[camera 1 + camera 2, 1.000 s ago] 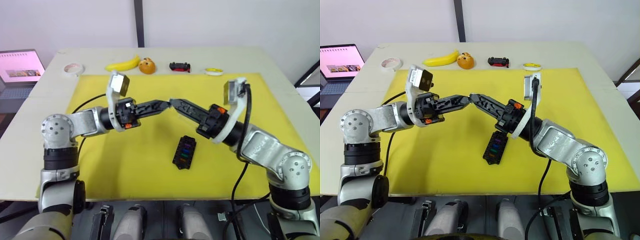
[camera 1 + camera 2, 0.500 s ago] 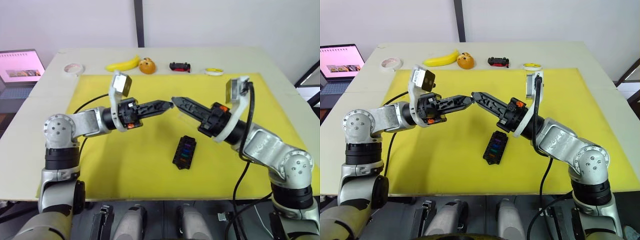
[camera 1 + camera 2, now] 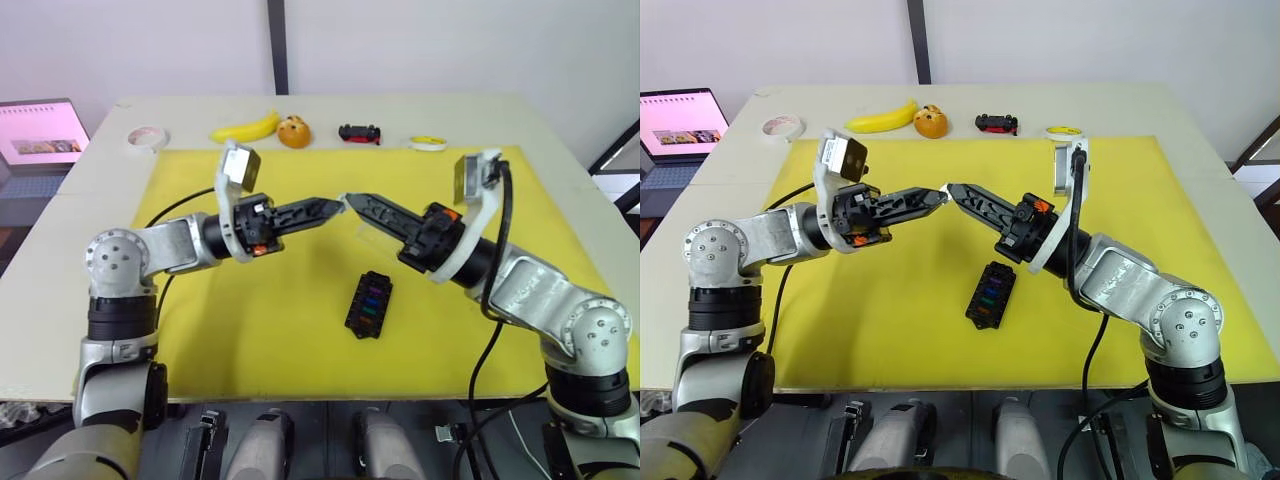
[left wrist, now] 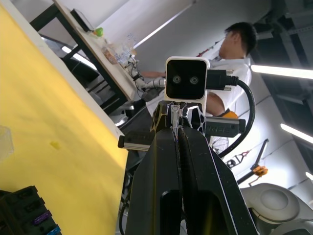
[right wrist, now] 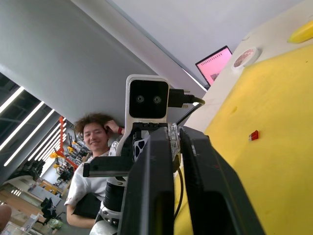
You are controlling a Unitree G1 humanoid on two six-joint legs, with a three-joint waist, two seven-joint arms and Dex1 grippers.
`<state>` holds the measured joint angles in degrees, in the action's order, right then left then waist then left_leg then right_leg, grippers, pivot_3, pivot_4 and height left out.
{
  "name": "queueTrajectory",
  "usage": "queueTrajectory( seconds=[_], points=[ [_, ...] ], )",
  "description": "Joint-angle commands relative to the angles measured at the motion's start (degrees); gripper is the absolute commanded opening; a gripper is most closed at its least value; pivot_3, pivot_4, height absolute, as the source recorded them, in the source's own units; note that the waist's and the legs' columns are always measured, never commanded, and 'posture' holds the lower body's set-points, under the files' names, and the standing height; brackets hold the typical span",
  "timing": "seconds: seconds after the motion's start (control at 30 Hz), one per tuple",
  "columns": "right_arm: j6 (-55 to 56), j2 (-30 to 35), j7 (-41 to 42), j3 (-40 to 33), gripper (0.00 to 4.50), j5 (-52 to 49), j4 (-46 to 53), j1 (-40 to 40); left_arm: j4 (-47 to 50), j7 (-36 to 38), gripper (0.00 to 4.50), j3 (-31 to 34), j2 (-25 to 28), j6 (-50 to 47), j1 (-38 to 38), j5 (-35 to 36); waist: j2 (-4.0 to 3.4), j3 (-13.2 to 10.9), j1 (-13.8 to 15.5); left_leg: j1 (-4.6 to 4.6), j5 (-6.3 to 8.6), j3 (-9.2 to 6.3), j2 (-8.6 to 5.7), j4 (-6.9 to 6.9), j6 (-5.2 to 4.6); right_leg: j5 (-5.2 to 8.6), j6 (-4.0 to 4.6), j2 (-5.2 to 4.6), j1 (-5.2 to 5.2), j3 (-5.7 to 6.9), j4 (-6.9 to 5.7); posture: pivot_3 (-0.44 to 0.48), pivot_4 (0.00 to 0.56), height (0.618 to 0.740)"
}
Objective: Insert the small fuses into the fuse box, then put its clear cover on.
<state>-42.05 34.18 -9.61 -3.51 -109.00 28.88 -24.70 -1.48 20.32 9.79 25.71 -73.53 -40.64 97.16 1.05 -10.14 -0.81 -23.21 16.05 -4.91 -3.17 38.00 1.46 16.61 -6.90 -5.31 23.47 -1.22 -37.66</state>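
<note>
The main risk is a drop in mid-air. The left gripper [image 3: 335, 206] and right gripper [image 3: 352, 201] meet tip to tip well above the yellow mat [image 3: 250, 330]. Both are pinched on the same small clear piece [image 4: 173, 119], the left with its fingers pressed together and the right with only a narrow gap that the piece fills. It is too small to tell which part it is. If one gripper lets go before the other has a firm hold, or they pull at different angles, the piece could spring free. Being see-through, it would be hard to find on the mat.

The fuse box [image 3: 369, 305] lies flat at 6 o'clock from the meeting tips, with coloured fuses [image 3: 372, 297] already in some slots. A hard push into it could slide it, since nothing holds it. A faint clear shape [image 3: 368, 228], probably the clear cover, lies on the mat just under the right gripper, so a downward move could knock it. A red fuse [image 5: 253, 135] lies loose on the mat.

The surface [image 3: 60, 290] is pale. A laptop [image 3: 40, 132] sits at 10 o'clock. Along the 12 o'clock edge are a banana [image 3: 246, 128], an orange round thing [image 3: 294, 131], a toy car [image 3: 359, 132] and two tape rolls [image 3: 146, 137]. A person [image 4: 234, 49] sits nearby.
</note>
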Motion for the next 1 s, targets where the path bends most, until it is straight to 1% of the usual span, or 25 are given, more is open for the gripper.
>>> queueTrajectory(
  seconds=[0.03, 0.3, 0.6, 0.63, 1.0],
  points=[
    [0.4, 0.8, 0.5, -1.3, 0.38, -1.5, 1.1, -0.7, 1.5, 0.3, 0.00, 0.0, 0.5, 0.5, 0.0, 1.7, 0.00, 0.0, 0.0, 0.00, 0.00, 0.00, 0.00, 0.00, 0.00, 0.00, 0.00, 0.00, 0.00, 0.00, 0.00, 0.000, 0.150, 0.740],
    [0.0, 1.5, 0.7, -0.8, 0.38, -2.1, 1.3, -0.8, 1.3, 0.9, 0.00, -0.4, 0.4, 0.4, -0.1, 1.7, 0.00, 0.0, 0.0, 0.00, 0.00, 0.00, 0.00, 0.00, 0.00, 0.00, 0.00, 0.00, 0.00, 0.00, 0.00, 0.000, 0.150, 0.740],
    [0.0, 1.6, 0.8, -0.8, 0.38, -0.2, 1.2, -0.8, 1.5, 1.6, 0.00, -0.9, 0.3, 0.3, 0.1, 0.8, 0.00, 0.0, 0.0, 0.00, 0.00, 0.00, 0.00, 0.00, 0.00, 0.00, 0.00, 0.01, -0.01, 0.00, 0.00, 0.000, 0.150, 0.740],
    [0.0, 1.6, 0.8, -0.8, 0.18, -0.4, 1.3, -0.7, 1.4, 1.5, 0.00, -1.0, 0.3, 0.4, 0.1, 0.9, 0.00, 0.0, 0.0, 0.00, 0.00, 0.00, 0.00, 0.01, 0.00, 0.00, 0.00, 0.01, 0.00, 0.00, 0.00, 0.000, 0.150, 0.740],
    [0.0, 2.2, 1.7, -1.2, 0.18, -4.0, 2.6, 0.3, 0.9, 1.4, 0.00, -1.3, 0.3, 1.0, 0.3, 0.7, 0.00, 0.0, 0.0, 0.00, 0.00, 0.00, 0.00, 0.01, -0.01, 0.00, 0.00, 0.01, -0.01, 0.00, 0.00, 0.000, 0.150, 0.740]
  ],
)
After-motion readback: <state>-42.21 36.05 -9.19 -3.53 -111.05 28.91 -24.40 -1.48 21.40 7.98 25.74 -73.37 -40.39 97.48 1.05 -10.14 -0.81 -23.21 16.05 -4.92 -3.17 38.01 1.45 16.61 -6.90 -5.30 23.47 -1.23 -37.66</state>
